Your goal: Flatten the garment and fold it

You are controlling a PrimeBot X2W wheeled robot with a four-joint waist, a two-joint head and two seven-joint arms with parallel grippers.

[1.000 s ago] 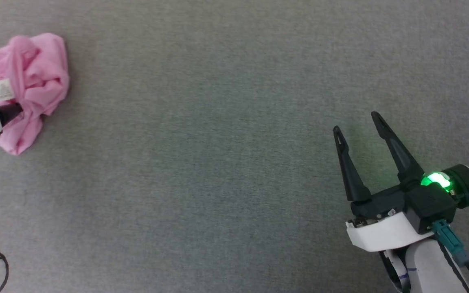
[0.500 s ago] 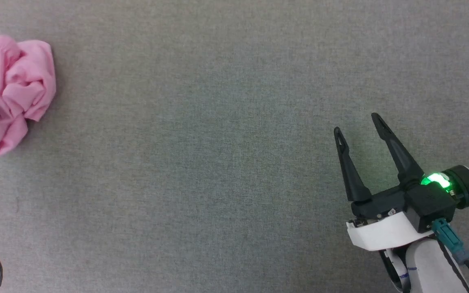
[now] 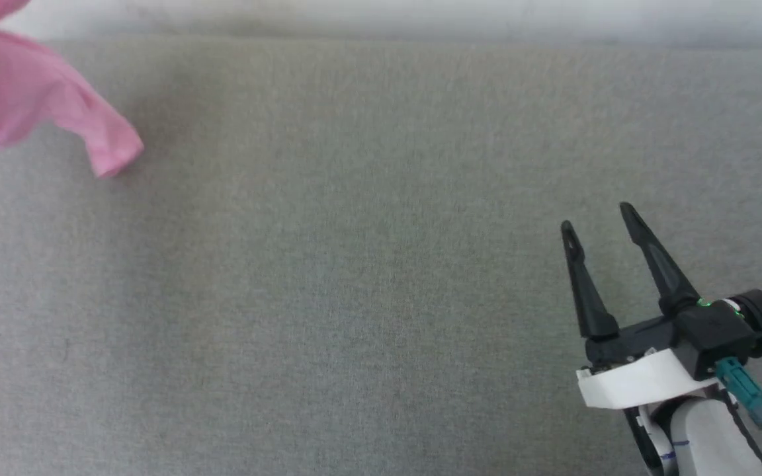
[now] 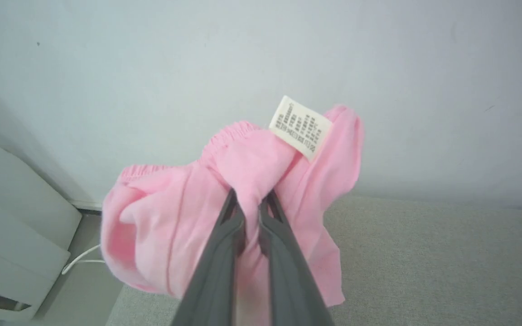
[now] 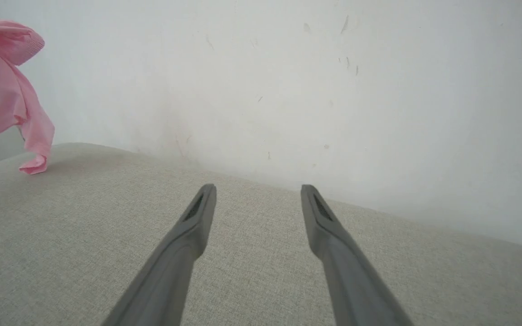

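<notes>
My left gripper [image 4: 250,199] was clamped on a bunched fold of the pink shorts [image 4: 166,226], which hung around its fingertips above the grey fabric surface [image 4: 424,253]. Just beyond the tips sat the gathered waistband [image 4: 231,131] and white label [image 4: 300,127]. I judged the cloth light, limp and apt to slip; the waistband corners should give firmer hold. My right gripper [image 3: 596,217] stood spread and empty, with the shorts well off to its left.

A grey cloth counter [image 3: 354,277] meets a plain white wall [image 5: 333,90] at its far edge. Left of it stand a pale cabinet [image 4: 12,217] and a white cord [image 4: 82,262].
</notes>
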